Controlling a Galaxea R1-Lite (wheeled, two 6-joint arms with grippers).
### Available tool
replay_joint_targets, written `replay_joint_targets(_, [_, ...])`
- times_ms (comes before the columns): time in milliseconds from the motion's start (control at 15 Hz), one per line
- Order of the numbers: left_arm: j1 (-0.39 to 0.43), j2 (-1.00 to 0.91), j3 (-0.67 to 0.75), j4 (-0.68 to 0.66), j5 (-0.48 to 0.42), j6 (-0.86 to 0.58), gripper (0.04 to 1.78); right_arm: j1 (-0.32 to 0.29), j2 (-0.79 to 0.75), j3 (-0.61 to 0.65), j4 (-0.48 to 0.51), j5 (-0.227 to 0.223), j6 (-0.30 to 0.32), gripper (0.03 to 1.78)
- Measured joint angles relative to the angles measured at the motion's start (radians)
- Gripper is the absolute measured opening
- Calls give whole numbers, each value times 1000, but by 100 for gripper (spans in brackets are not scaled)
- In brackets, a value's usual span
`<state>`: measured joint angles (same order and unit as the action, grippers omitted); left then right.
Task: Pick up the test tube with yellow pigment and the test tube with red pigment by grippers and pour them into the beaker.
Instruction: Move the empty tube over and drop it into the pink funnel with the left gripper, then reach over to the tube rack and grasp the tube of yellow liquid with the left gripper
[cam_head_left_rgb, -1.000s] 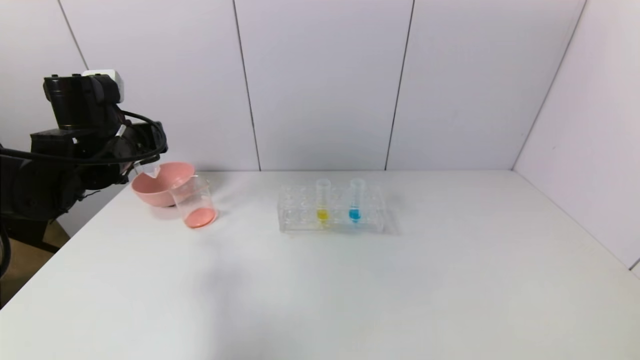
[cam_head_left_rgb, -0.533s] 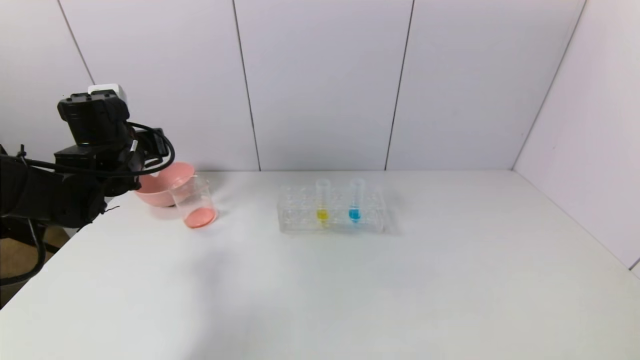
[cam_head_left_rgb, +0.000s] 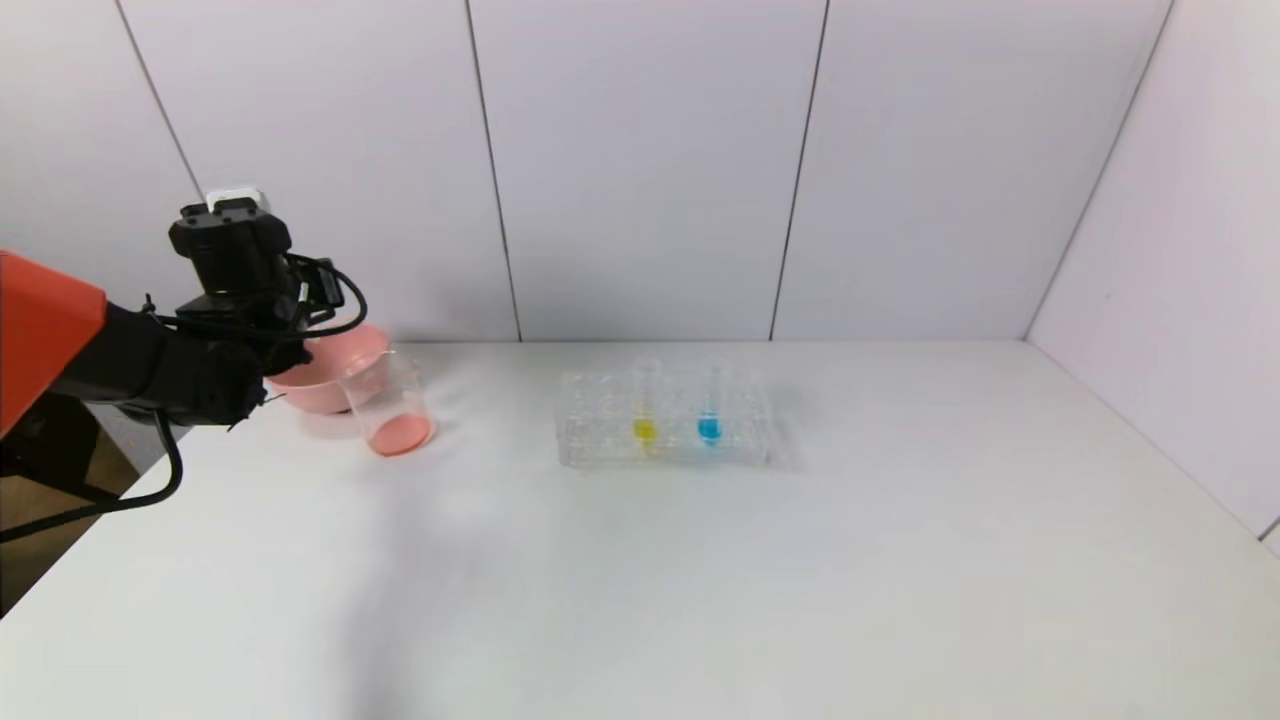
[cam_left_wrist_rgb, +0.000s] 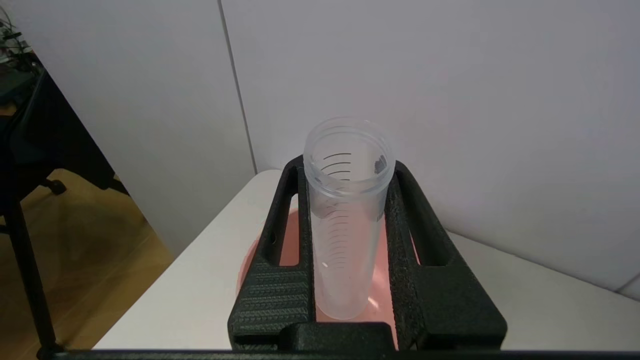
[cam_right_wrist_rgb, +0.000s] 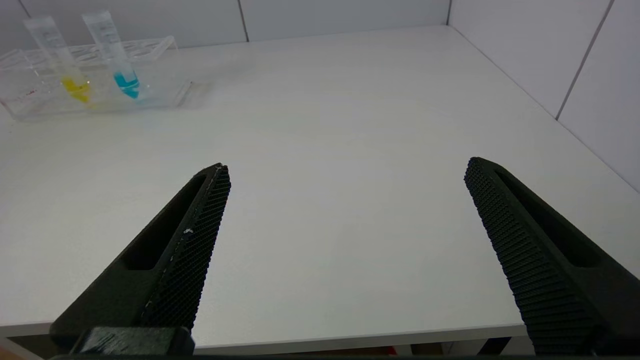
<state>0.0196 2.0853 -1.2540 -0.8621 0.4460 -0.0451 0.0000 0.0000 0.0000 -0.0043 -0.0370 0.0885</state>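
Note:
My left gripper (cam_left_wrist_rgb: 347, 170) is shut on a clear graduated test tube (cam_left_wrist_rgb: 344, 240) that shows no liquid. It hangs over the pink bowl (cam_left_wrist_rgb: 292, 245) at the table's far left. The beaker (cam_head_left_rgb: 388, 400) stands just right of the bowl with red-orange liquid at its bottom. The test tube with yellow pigment (cam_head_left_rgb: 645, 405) stands upright in the clear rack (cam_head_left_rgb: 600, 425) and also shows in the right wrist view (cam_right_wrist_rgb: 61, 57). My right gripper (cam_right_wrist_rgb: 347, 165) is open and empty over the table's front edge.
A tube with blue liquid (cam_head_left_rgb: 711, 402) stands in the rack right of the yellow one. The left arm (cam_head_left_rgb: 200, 370) reaches in from the left edge. White wall panels close off the back and right side of the table (cam_head_left_rgb: 900, 560).
The left arm has moved right and down, bringing the held tube over the pink bowl. The beaker, rack and its tubes have not moved.

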Motion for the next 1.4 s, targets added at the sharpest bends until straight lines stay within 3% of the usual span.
replay_joint_targets(200, [2,62,-87,20,20,16,43,0,0,0,0,0,0,171])
replay_joint_targets(600, [-1,104,-104,13,33,14,51,0,0,0,0,0,0,171])
replay_joint_targets(800, [-4,106,-105,9,33,14,81,0,0,0,0,0,-1,171])
replay_joint_targets(1133, [-14,98,-100,-11,67,16,156,0,0,0,0,0,0,171])
replay_joint_targets(1400, [-34,5,-21,-11,51,16,177,0,0,0,0,0,0,171])
